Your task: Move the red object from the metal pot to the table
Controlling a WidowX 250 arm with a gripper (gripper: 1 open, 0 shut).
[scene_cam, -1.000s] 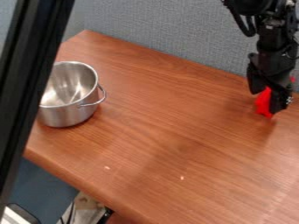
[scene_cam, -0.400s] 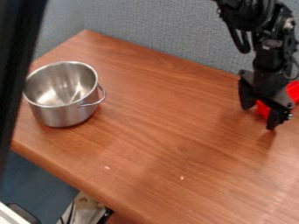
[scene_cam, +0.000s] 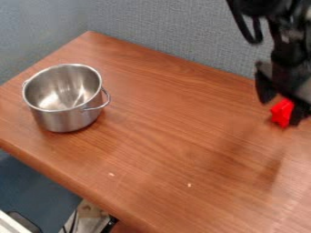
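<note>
The near edge of the large reddish-brown wood-grain worktop [scene_cam: 170, 155] runs diagonally across the lower part of the view, with its rounded corner at the left. A few small pale specks lie on the bare surface toward the near edge. Farther in, at the left, the small round shiny steel pot [scene_cam: 64, 96] stands upright on the worktop, its rolled rim uppermost and its thin wire handle at the right side; the interior shows only polished metal. At the right, well apart from the pot, the small bright red blocky piece [scene_cam: 283, 113] rests on the worktop close to the right edge of the view. My black pincer [scene_cam: 285, 88] hangs just above and slightly behind the red piece, pointing steeply down; the picture is blurred here, but the jaws stand apart and the red piece is not clamped between them. My dark arm rises from the pincer toward the top right corner. Behind the worktop stands a plain grey-blue wall [scene_cam: 158, 27].
</note>
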